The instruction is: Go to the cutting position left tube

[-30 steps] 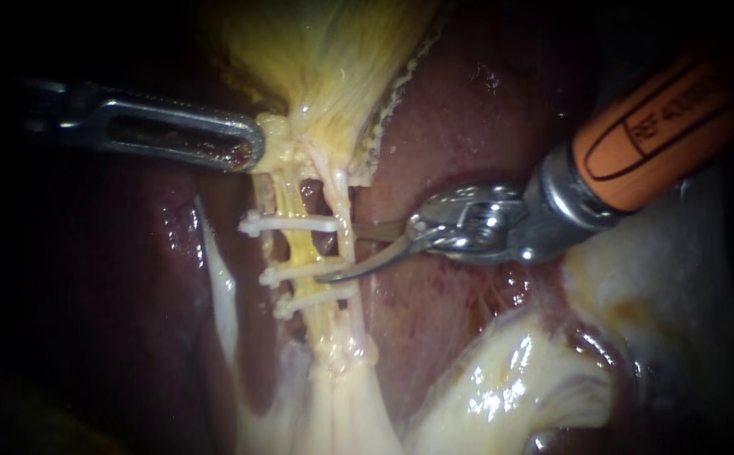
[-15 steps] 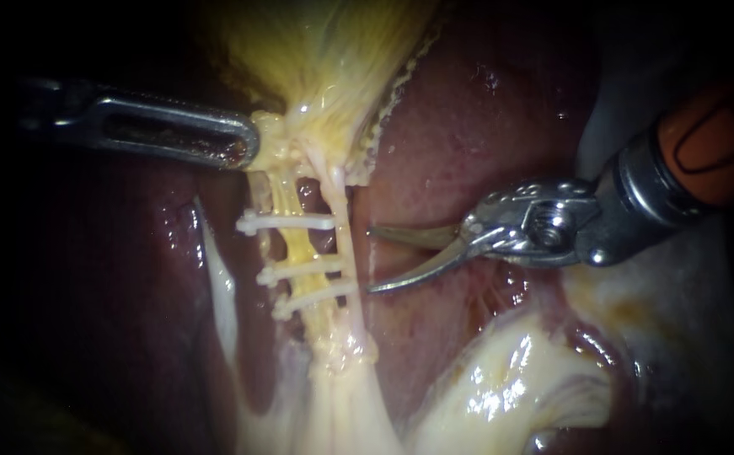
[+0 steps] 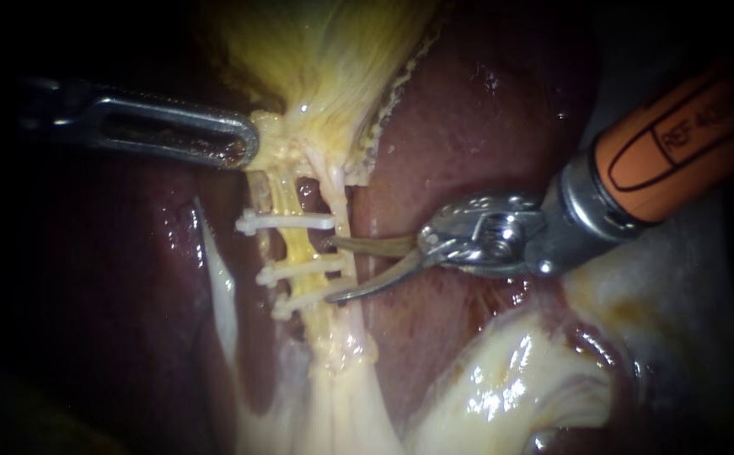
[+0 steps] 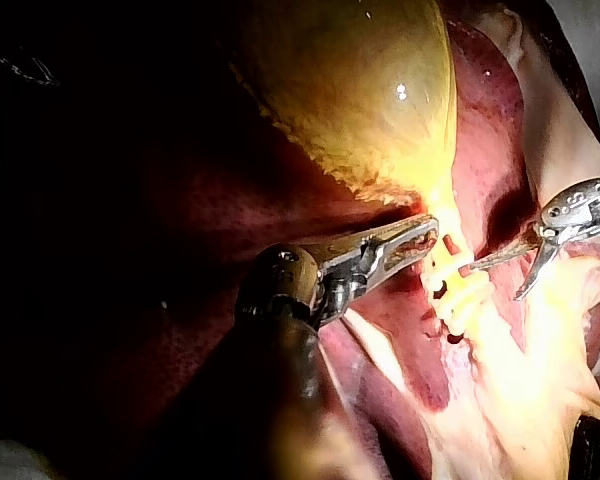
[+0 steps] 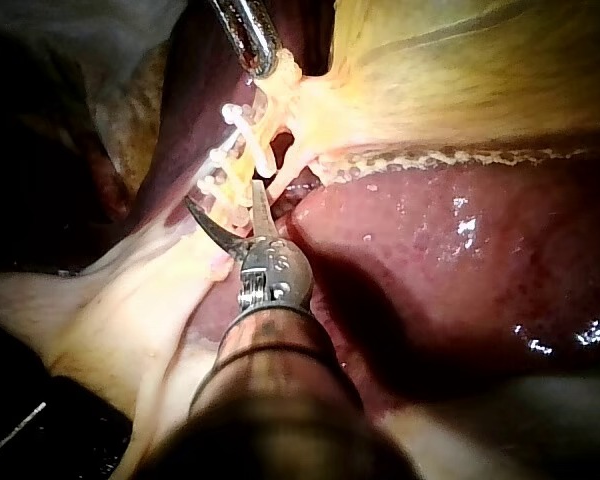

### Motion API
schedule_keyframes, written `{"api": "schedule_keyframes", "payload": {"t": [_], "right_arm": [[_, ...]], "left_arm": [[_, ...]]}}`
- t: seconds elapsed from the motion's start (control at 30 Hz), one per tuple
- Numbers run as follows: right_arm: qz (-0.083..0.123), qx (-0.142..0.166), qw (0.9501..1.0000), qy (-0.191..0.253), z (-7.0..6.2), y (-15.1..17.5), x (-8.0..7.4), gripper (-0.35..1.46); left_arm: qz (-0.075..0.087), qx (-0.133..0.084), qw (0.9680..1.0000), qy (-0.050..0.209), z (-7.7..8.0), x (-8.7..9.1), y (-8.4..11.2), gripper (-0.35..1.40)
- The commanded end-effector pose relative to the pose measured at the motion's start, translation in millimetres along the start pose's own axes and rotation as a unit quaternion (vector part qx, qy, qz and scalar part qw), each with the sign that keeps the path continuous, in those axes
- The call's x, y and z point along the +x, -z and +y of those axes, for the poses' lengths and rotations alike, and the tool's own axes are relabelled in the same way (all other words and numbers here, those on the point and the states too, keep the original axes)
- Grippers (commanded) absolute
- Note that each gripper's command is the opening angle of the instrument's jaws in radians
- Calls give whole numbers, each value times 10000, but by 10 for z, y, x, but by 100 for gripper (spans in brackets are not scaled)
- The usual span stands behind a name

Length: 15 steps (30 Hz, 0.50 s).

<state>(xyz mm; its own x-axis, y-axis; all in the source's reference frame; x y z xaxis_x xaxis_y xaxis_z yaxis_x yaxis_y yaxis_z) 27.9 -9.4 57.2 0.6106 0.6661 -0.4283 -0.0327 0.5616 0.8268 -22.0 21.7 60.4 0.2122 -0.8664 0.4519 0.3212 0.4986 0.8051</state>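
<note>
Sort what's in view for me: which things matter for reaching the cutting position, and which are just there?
In the job:
right instrument, blades open
left tube
clips, three across the tube
left instrument, jaws shut on the gallbladder

Just there:
liver
pale fatty tissue

Bearing surface: dark red liver [image 3: 484, 126], noted under and behind the parted jaws of the right instrument [image 3: 330, 270]. Laid on it: yellow gallbladder [image 3: 333, 50] beyond the jaws; pale tubes [image 3: 299, 248], crossed by three white clips [image 3: 286, 222], at the jaw tips
</note>
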Motion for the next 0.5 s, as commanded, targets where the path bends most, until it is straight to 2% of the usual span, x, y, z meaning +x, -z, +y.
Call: {"api": "schedule_keyframes", "payload": {"t": [0.03, 0.23, 0.4, 0.5], "right_arm": [[-7, 4, 10000, -25, 2, -2, -1, 119], [-39, 23, 10000, -80, 16, -11, -3, 119], [-39, -8, 9999, -125, 29, -16, 2, 119], [37, 37, 9999, -130, 34, -21, 7, 119]], "left_arm": [[-2, -3, 10000, 1, 0, 0, 0, -35], [-2, -3, 10000, 1, 0, 0, 0, -35], [-2, -4, 10000, 1, 0, 0, 0, -35], [-3, -5, 10000, 2, 0, 0, -1, -35]]}}
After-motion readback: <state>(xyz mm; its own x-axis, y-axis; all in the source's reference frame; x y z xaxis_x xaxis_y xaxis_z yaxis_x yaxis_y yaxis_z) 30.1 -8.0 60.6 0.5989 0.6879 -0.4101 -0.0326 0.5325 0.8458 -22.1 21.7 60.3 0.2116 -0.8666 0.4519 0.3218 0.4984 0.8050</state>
